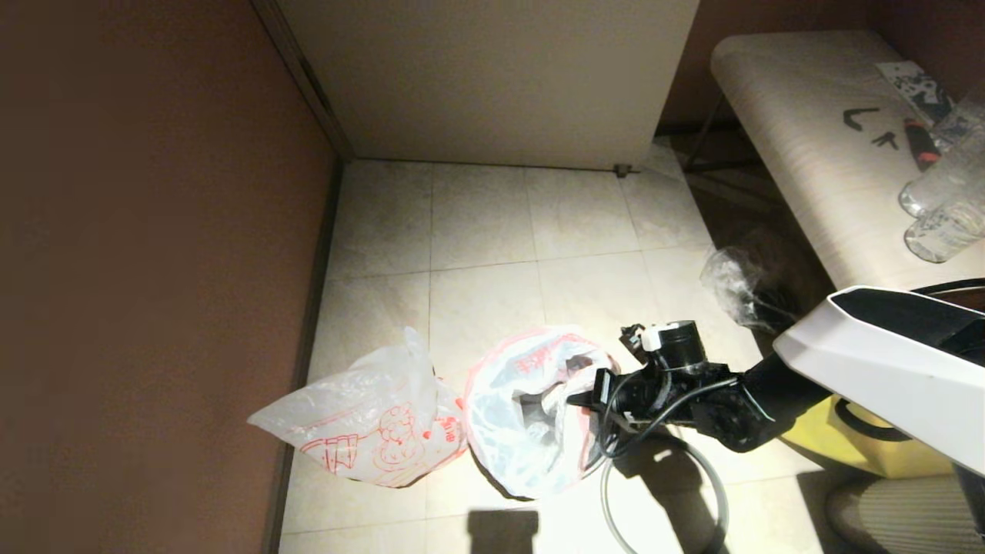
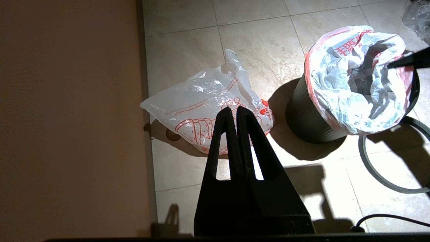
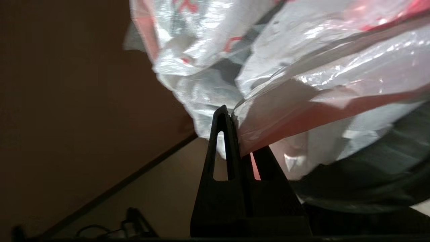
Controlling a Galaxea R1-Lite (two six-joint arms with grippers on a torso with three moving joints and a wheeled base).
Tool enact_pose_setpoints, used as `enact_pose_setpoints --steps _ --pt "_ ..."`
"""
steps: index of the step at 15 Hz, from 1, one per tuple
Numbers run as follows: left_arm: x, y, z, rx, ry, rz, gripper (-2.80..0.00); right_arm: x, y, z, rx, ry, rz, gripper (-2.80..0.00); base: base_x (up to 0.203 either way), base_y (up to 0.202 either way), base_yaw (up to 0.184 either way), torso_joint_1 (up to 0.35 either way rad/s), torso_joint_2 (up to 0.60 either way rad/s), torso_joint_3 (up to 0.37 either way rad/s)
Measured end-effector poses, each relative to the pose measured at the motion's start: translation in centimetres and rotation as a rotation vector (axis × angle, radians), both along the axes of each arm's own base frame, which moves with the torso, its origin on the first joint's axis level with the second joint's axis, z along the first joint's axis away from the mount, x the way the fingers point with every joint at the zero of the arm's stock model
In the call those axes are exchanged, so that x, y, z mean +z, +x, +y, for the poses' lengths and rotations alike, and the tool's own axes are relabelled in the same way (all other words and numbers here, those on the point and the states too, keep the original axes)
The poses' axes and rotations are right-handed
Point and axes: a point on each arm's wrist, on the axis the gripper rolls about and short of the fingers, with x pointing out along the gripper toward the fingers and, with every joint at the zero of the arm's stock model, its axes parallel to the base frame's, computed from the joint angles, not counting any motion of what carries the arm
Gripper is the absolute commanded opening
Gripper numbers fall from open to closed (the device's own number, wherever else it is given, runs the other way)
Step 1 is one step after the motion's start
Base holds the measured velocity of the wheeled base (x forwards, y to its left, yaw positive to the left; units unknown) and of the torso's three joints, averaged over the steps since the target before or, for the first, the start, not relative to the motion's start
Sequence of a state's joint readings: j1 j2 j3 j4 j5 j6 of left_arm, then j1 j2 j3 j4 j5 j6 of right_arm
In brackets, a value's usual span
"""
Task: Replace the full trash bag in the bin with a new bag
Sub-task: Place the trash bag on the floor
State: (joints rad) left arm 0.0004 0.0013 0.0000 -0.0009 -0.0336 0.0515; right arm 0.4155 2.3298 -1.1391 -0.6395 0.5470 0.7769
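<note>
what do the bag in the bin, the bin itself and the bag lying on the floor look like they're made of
The full trash bag: thin whitish plastic film, fairly opaque, glossy and crinkled, with red print. The bin: probably hard plastic, matte dark wall with fine vertical ribs; the look leaves it open. The new bag: thinner-looking translucent plastic film, shiny creases, red outline drawing.

A whitish bag (image 1: pixel 515 431) with red lettering and a pink-red edge lines the black bin (image 2: pixel 307 117); beside it, a translucent white bag (image 1: pixel 369 423) printed with a red outline cartoon, on beige tiles (image 1: pixel 477 223).
</note>
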Motion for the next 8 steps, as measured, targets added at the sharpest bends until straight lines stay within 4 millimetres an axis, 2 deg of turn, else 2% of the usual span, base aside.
enact_pose_setpoints --steps 8 --pt "0.0 0.0 0.0 0.0 0.0 0.0 -2.8 2.4 0.5 0.5 0.077 0.277 0.063 -2.8 0.0 0.0 0.0 0.0 0.0 0.0"
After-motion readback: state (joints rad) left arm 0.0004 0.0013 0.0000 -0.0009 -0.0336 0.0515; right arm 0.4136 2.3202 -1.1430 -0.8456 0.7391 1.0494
